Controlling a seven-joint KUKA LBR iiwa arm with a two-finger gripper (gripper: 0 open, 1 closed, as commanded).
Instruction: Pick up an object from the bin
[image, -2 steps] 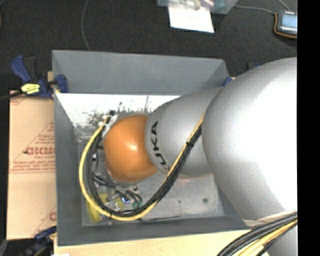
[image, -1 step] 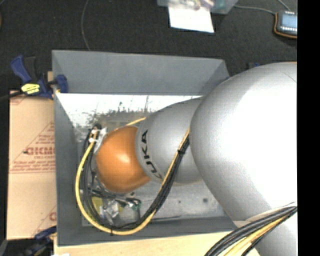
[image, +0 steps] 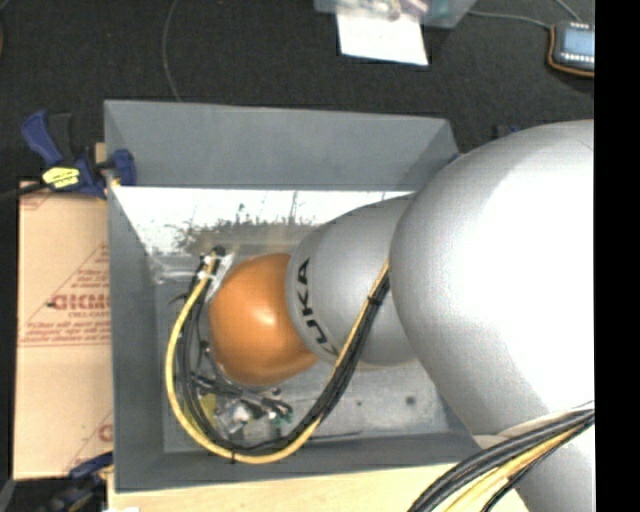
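Camera view: a heap of small things (image: 248, 412) is seen on the floor of the grey bin (image: 135, 330), close to the front wall and toward the left side. Pale, green and dark bits are mixed up there, and what each one is cannot be told. They look little, so they are judged to be light and easy to lift. Some may be hard and smooth, so a slip could happen if one is pinched at its edge. A bit lying on top of the heap would best be taken across its thin part, so that the others are not dragged along. Nothing there looks easy to break, but this is only a guess. Just above the heap, dark parts are seen that are taken to be the claw (image: 222, 392), low in the bin and very near the heap or touching it. Whether the claw is open or closed cannot be told, and nothing can be seen held in it. It is mostly covered from above by the round orange cover (image: 255, 320) on the wrist. A yellow cable (image: 183, 345) is looped round the left of the cover and under the heap's side. The big silver arm (image: 480, 300) is stretched in from the right, over much of the bin.
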